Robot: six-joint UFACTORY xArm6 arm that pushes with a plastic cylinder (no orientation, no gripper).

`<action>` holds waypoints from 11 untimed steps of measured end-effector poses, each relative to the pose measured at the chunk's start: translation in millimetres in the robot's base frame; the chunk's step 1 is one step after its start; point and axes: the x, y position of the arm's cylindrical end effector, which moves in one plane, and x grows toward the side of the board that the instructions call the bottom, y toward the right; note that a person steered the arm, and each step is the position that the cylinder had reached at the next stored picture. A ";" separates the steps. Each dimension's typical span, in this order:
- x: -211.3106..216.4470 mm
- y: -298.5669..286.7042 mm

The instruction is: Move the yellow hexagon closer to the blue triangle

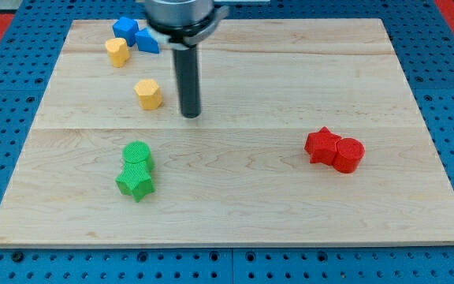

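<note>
Bystander blocks on the wooden bench [251, 213]

Measured from my tip [190, 116]: toward the view's bottom and a little left I see a green cylinder [138, 155] touching a green star [135, 182] just below it. Well off to the view's right and slightly lower, a red star-like block [321, 145] touches a red cylinder [349, 155]. Up and to the left, a blue cube [124, 29] sits near the bench's top edge, with a second yellow block [117, 52], shape unclear to me, just below it.
</note>
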 end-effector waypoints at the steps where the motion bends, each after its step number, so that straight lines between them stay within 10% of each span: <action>1: -21.4 -27.3; 11: -99.8 -93.3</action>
